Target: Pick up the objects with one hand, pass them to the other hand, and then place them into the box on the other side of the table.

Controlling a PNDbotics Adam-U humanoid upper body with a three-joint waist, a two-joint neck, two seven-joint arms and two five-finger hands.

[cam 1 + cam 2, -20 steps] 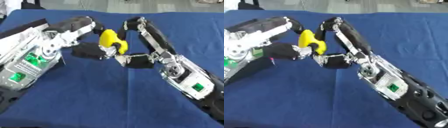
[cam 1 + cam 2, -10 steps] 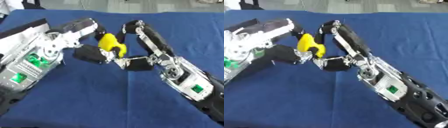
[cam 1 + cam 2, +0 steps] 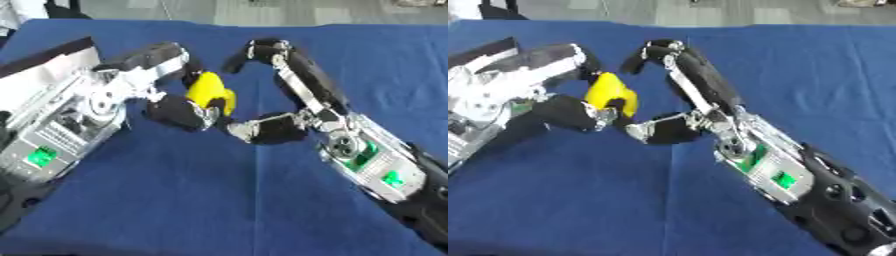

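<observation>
A yellow object point(image 3: 210, 91) is clamped in the left hand point(image 3: 166, 85) above the blue table point(image 3: 219, 200). The right hand point(image 3: 289, 107) is held beside it, fingers spread, apparently not touching it.

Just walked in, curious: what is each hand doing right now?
Left hand: shut on the yellow object, fingers and thumb curled round it.
Right hand: open, fingers arched beside the object, not gripping it.

The yellow object point(image 3: 210, 91) is partly covered by the left hand point(image 3: 166, 82), whose fingers and thumb curl round it; its lower end is hidden, and its kind cannot be told. Both forearms are cut off by the picture edges. The right hand point(image 3: 284, 107) shows blurred fingertips near the object; contact cannot be told.
</observation>
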